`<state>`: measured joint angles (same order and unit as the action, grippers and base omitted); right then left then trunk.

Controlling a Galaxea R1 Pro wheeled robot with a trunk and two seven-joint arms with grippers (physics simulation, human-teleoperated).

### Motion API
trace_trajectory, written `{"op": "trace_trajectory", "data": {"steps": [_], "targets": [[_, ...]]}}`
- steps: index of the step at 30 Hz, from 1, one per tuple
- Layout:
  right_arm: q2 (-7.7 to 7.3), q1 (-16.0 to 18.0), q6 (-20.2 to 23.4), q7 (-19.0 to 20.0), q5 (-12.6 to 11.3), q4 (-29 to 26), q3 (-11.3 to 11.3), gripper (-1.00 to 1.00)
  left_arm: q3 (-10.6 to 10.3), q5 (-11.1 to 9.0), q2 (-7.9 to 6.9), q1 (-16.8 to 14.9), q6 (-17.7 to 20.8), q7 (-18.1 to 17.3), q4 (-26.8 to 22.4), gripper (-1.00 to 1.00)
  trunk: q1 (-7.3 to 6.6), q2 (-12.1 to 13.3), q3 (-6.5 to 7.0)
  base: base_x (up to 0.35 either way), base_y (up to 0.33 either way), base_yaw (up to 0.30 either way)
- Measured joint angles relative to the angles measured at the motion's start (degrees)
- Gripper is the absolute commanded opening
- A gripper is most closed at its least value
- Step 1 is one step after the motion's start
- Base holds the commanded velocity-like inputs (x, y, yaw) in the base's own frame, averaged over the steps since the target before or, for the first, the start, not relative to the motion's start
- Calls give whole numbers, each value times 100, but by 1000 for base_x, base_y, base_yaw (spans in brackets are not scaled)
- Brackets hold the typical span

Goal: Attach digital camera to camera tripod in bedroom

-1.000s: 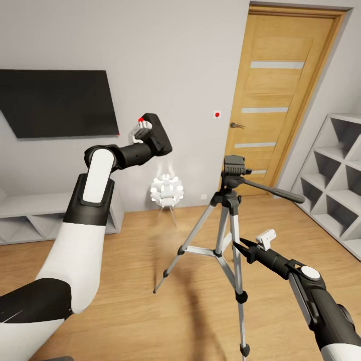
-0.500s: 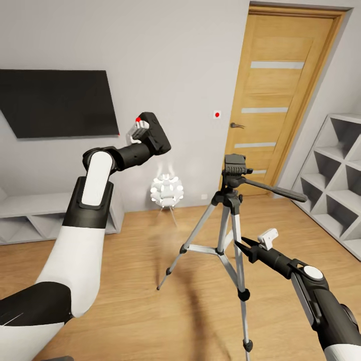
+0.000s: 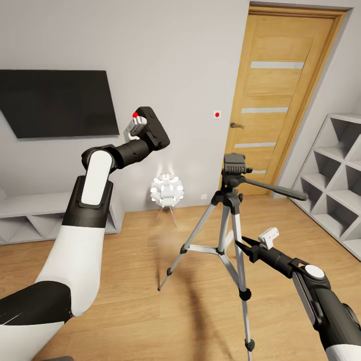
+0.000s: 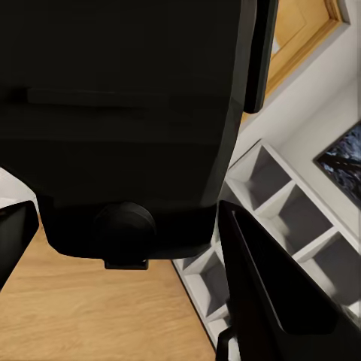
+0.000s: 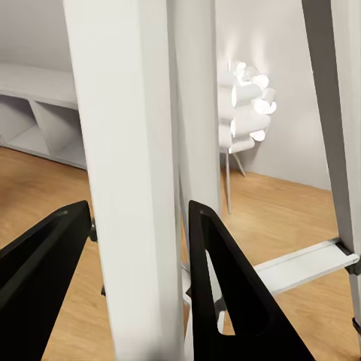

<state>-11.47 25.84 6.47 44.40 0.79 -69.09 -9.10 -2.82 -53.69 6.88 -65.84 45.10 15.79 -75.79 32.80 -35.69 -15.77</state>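
Before the wooden door (image 3: 281, 95), the camera tripod (image 3: 231, 220) stands on the wood floor (image 3: 125, 281) with one leg clamped between the right gripper (image 3: 239, 245) fingers, while the raised left gripper (image 3: 143, 131) holds the digital camera (image 3: 150, 128).

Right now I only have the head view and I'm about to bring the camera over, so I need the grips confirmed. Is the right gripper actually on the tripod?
Observer: Yes. The right gripper has a fingertip on each side of a silver leg of the camera tripod.
Operator: And the left?
Observer: The digital camera sits between the fingers of the left gripper.
Operator: What's beyond that leg?
Observer: The white lamp, glowing.
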Motion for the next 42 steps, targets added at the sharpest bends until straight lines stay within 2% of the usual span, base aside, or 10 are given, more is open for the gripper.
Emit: {"op": "trace_trajectory", "data": {"steps": [8,19,29,30,34,35,37,39,40,42], "targets": [[-20,-3,490,11,31,-300,-16,-100,0,2,-4,-2,1,-17,0,-100,0,0,0,0,0,0],[-16,-31,553,10,87,-457,-9,-100,-3,3,-4,-4,10,-18,0,-100,0,1,-1,0,0,0],[-5,-306,551,151,-15,-806,-12,-100,-9,33,-4,-45,33,-35,8,-100,0,0,-1,0,0,0],[-7,-315,555,157,70,-806,-11,-100,-9,33,-4,-45,34,-35,8,-100,0,1,-1,0,0,0],[-9,-333,550,177,38,-836,-26,-100,-8,38,-4,-46,36,-34,14,-100,1,2,-1,0,0,0],[-4,-334,566,184,-62,-853,-27,-100,-9,37,-4,-46,35,-36,16,-100,0,0,0,0,0,0],[-9,-337,557,178,65,-843,-28,-100,-8,38,-4,-46,36,-34,15,-100,1,2,-1,0,0,0],[-3,-340,586,191,-33,-856,-22,-100,-9,36,-3,-47,34,-36,17,-100,0,0,-1,0,0,0],[-9,-339,566,183,80,-845,-22,-100,-8,37,-4,-46,36,-34,16,-100,1,2,-1,0,0,0],[0,-343,582,193,-65,-855,-16,-100,-9,36,-3,-47,34,-36,18,-100,0,0,-1,0,0,0]]}}
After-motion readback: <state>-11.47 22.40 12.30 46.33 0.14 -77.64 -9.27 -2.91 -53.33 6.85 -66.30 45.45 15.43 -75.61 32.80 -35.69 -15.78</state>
